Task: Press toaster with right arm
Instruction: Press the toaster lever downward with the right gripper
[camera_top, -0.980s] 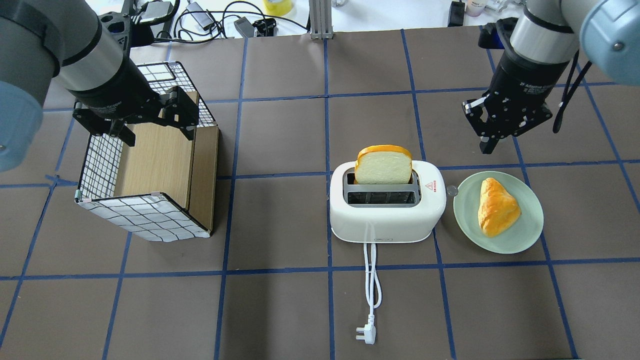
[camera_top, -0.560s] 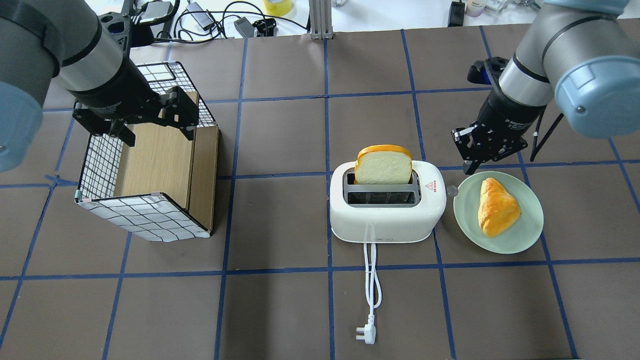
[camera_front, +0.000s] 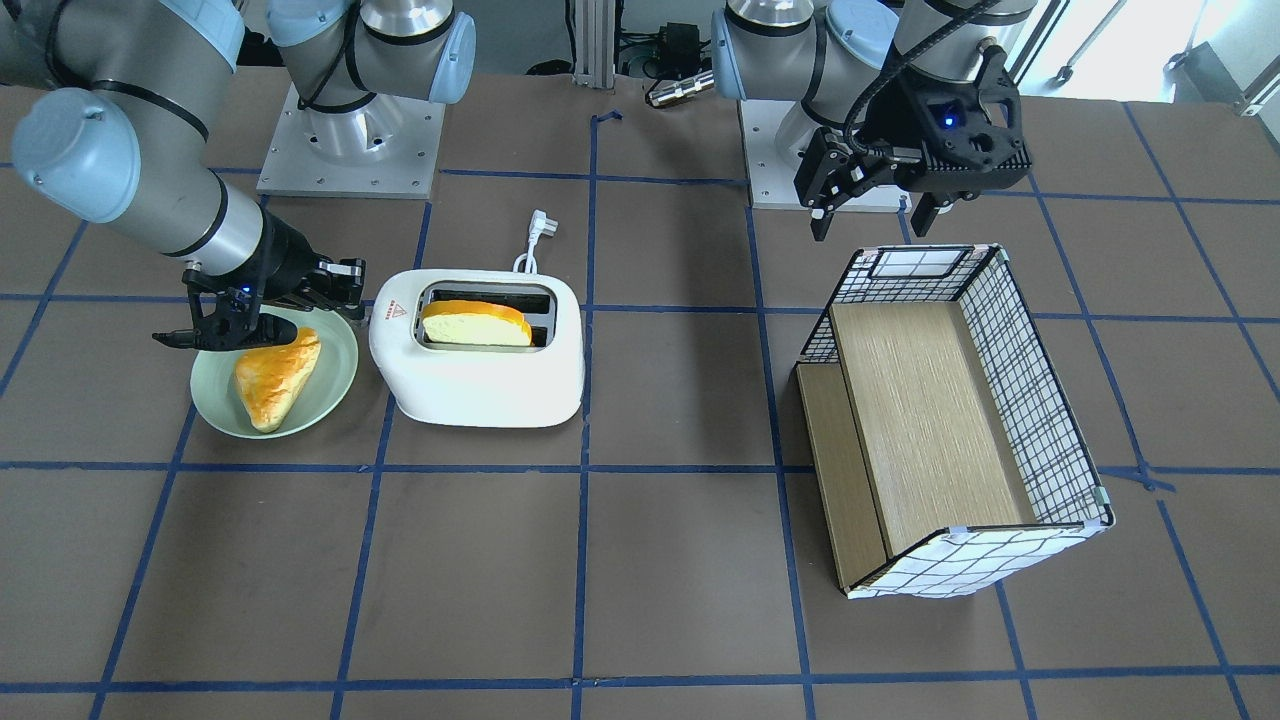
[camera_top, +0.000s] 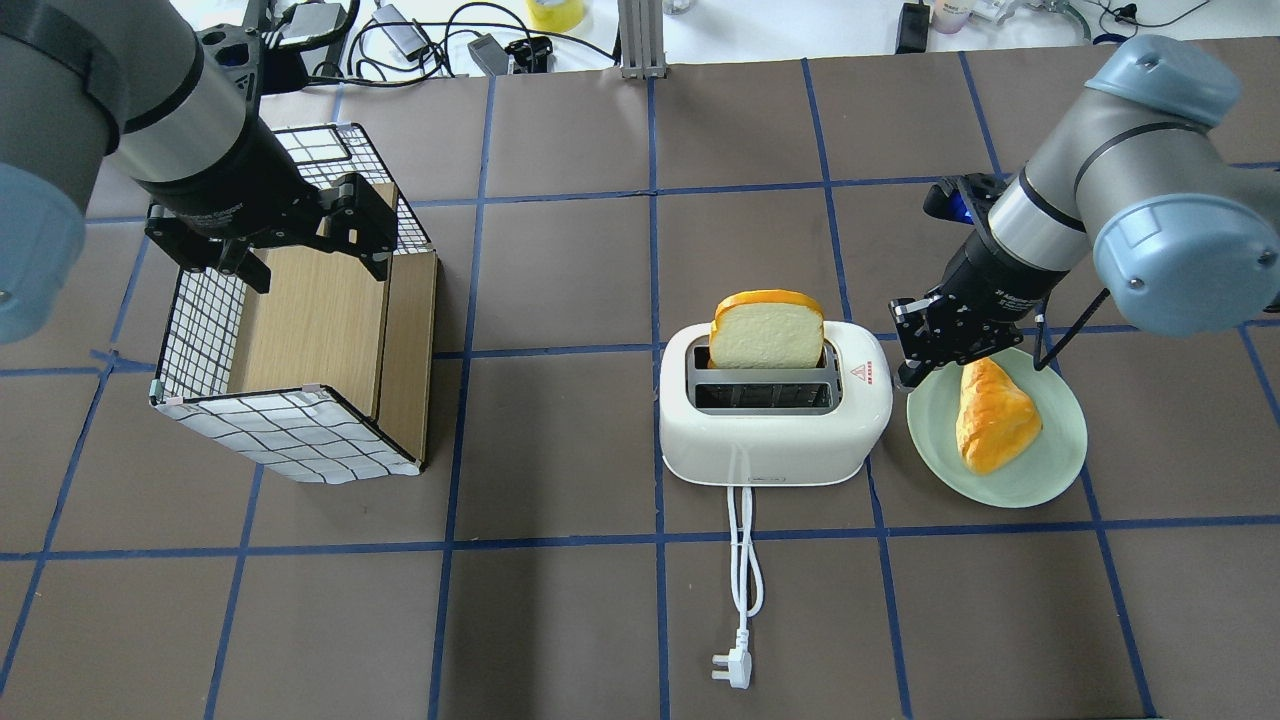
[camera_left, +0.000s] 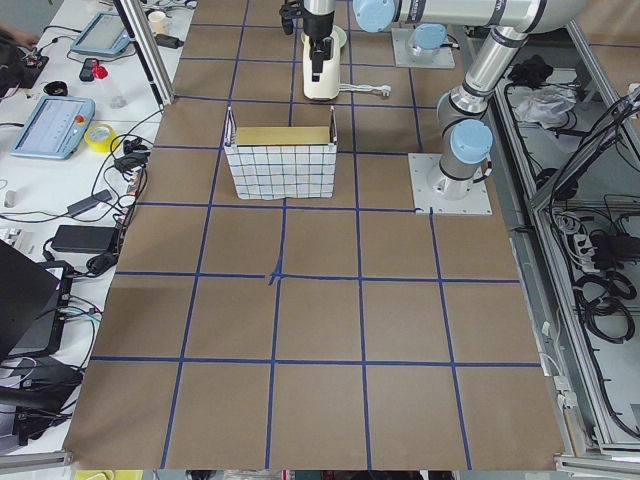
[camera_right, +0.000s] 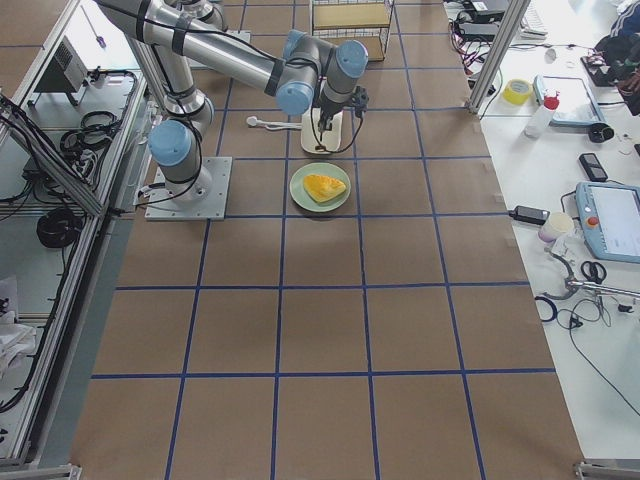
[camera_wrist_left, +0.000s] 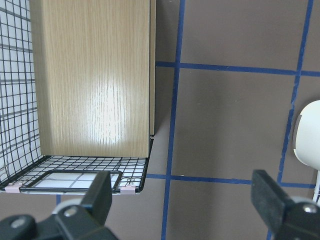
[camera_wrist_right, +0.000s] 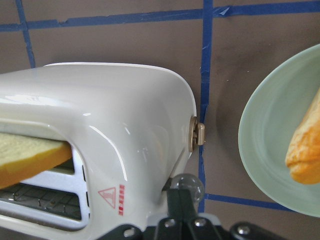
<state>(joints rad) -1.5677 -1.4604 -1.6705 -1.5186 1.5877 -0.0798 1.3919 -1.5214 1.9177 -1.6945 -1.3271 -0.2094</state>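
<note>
- White rounded two-slot plastic toaster (camera_top: 775, 440) stands upright near the middle of the brown worktop with a blue tape grid (camera_top: 560, 620).
- Its long axis runs side to side across the robot's front. Both slots lie along that axis.
- The lever end, with a small red triangle mark (camera_top: 858, 372) on top, points to the robot's right.
- A pale-green round plate (camera_top: 1060, 470) sits just beside that end and carries an orange-yellow triangular pastry (camera_top: 990, 415).
- The white cord (camera_top: 742, 560) leaves the long side facing the robot and runs toward the robot. Its plug (camera_top: 730, 668) lies flat on the worktop.
- A tan-crusted slice of bread (camera_top: 768, 335) stands up out of the slot farther from the robot.
- The silver-grey right arm (camera_top: 1040, 230) reaches down at a slant toward the lever end.
- Right pincer (camera_top: 908, 372): clenched, fingers together, grasping nothing. Its tip sits in the gap between toaster end and plate rim.
- Wrist view: the tip is right at the clear round lever knob (camera_wrist_right: 189, 186). I cannot tell if they touch.
- Left pincer (camera_top: 318, 262): released, fingers wide apart. It hangs over the far end of the black-and-white wire-grid basket with wooden panels (camera_top: 290, 440), well apart from the toaster.
</note>
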